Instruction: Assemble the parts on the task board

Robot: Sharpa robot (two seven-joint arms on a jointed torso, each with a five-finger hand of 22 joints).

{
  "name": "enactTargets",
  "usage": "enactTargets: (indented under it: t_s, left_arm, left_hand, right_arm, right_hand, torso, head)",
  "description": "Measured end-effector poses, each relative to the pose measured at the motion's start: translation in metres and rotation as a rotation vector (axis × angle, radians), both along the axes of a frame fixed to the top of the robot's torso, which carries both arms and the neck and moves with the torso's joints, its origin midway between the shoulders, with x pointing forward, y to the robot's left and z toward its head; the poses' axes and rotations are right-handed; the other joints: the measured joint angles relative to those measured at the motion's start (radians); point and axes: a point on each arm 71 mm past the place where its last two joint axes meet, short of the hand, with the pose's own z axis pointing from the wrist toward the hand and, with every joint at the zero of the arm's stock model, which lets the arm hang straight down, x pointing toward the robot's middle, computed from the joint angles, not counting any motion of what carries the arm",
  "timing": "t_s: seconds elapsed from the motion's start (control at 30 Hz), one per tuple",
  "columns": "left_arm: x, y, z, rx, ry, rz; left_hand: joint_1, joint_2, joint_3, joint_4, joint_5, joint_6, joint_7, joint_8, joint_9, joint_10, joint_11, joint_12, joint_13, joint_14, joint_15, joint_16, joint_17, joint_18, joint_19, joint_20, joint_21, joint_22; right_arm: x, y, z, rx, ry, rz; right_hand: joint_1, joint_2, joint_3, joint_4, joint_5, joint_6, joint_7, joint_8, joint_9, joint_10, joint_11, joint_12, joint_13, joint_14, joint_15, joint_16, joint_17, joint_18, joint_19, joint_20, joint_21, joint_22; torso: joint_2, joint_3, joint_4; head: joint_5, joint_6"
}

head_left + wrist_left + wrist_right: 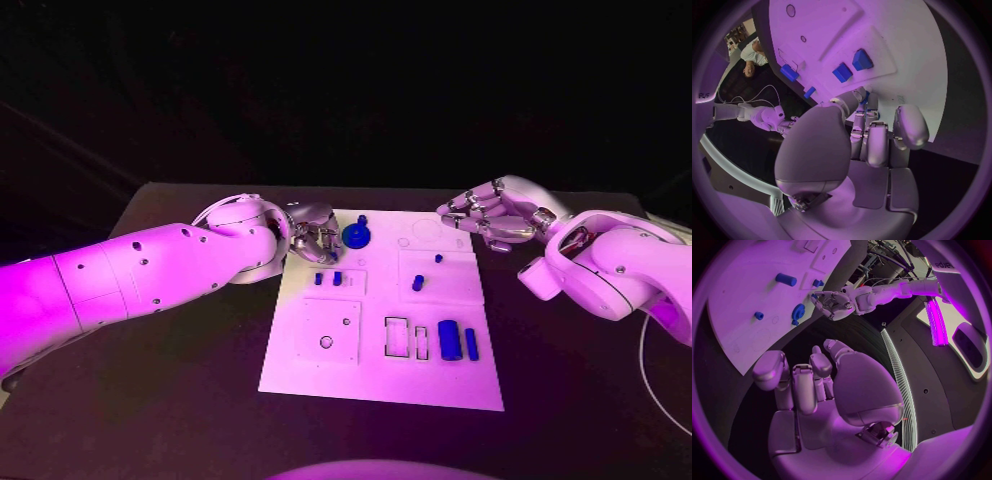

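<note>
Fingers of the left hand [310, 238] pinch a small blue piece beside a round blue gear [356, 237]; right hand's [495, 215] curl loosely, holding nothing.

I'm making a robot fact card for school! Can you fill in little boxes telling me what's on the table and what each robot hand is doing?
Table: black, with a white task board in the middle
Parts: small blue pieces on the board, including a round gear-like piece at the far end and a cylinder nearer the robot
Left robot hand: at the board's far left corner, beside the gear-like piece; fingers pinching a small blue piece
Right robot hand: fingers curled, holding nothing, off the board's far right corner
</note>
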Motion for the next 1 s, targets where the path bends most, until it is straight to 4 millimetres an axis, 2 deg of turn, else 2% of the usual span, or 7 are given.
enactTargets:
  t_s: [0.13,0.43,0.77,0.9,1.0]
  left_arm:
    - [0.0007,-0.0001,-0.0005,0.001,0.0,0.001]
    - [0.001,-0.0001,-0.0007,-0.002,0.0,0.001]
    - [0.0007,0.0004,-0.0011,-0.005,0.001,0.001]
    - [0.0002,0.0008,-0.0024,-0.004,0.004,0.001]
    - [0.0,0.0018,-0.0037,-0.002,0.008,0.004]
  left_hand:
    - [-0.007,0.004,0.004,-0.004,-0.002,-0.005,0.005,-0.006,0.0,0.0,0.0,-0.004,0.002,0.0,0.0,0.0,-0.008,0.0,0.0,0.0,-0.012,0.0]
    - [-0.021,0.013,0.004,-0.004,-0.002,-0.014,0.014,-0.023,-0.005,-0.035,0.015,-0.039,-0.005,0.0,0.007,-0.011,-0.025,0.0,-0.007,0.007,-0.041,0.0]
    - [-0.027,0.008,0.004,-0.004,-0.002,-0.018,0.018,-0.025,-0.006,-0.045,0.019,-0.052,-0.008,0.004,0.011,-0.012,-0.028,0.0,-0.011,0.011,-0.048,0.0]
    - [-0.037,0.008,0.008,-0.001,-0.002,-0.059,0.025,-0.055,-0.015,-0.061,0.029,-0.074,-0.016,0.002,0.02,-0.012,-0.025,0.0,-0.011,0.011,-0.056,0.0]
    - [-0.039,0.006,0.009,0.0,-0.002,-0.068,0.032,-0.066,-0.02,-0.07,0.037,-0.09,-0.023,0.003,0.024,-0.012,-0.025,0.0,-0.014,0.014,-0.062,0.0]
  right_arm:
    - [0.0001,0.0001,0.0,0.0,0.0,0.0]
    - [0.0001,0.0003,0.0,0.0,0.0,0.001]
    - [0.0002,0.0001,-0.0001,0.001,0.001,0.001]
    - [0.0003,0.0001,-0.0002,0.001,0.002,0.001]
    - [0.0003,0.0001,-0.0002,0.001,0.002,0.001]
  right_hand:
    - [0.0,0.0,0.0,0.0,0.0,0.0,0.0,0.0,0.0,0.0,0.0,0.0,0.0,0.0,0.0,0.0,0.0,0.0,0.0,0.0,0.0,0.0]
    - [0.0,0.0,0.0,0.0,0.0,0.0,0.0,0.0,0.0,0.0,0.0,0.0,0.0,0.0,0.0,0.0,0.0,0.0,0.0,0.0,0.0,0.0]
    - [0.0,0.0,0.0,0.0,0.0,0.0,0.0,0.0,0.0,0.0,0.0,0.0,0.0,0.0,0.0,0.0,0.0,0.0,0.0,0.0,0.0,0.0]
    - [0.0,0.0,0.0,0.0,0.0,0.0,0.0,0.0,0.0,0.0,0.0,0.0,0.0,0.0,0.0,0.0,0.0,0.0,0.0,0.0,0.0,0.0]
    - [0.0,0.0,0.0,0.0,0.0,0.0,0.0,0.0,0.0,0.0,0.0,0.0,0.0,0.0,0.0,0.0,0.0,0.0,0.0,0.0,0.0,0.0]
  torso:
    - [0.0,0.0,-0.0001]
    - [0.0,0.0001,0.0]
    - [0.0,-0.0004,0.0007]
    - [0.0,-0.0005,0.0009]
    - [0.0,-0.0008,0.0009]
  head:
    - [-0.001,0.0]
    - [-0.003,0.002]
    - [-0.004,0.0]
    - [-0.004,0.0]
    - [-0.003,0.0]
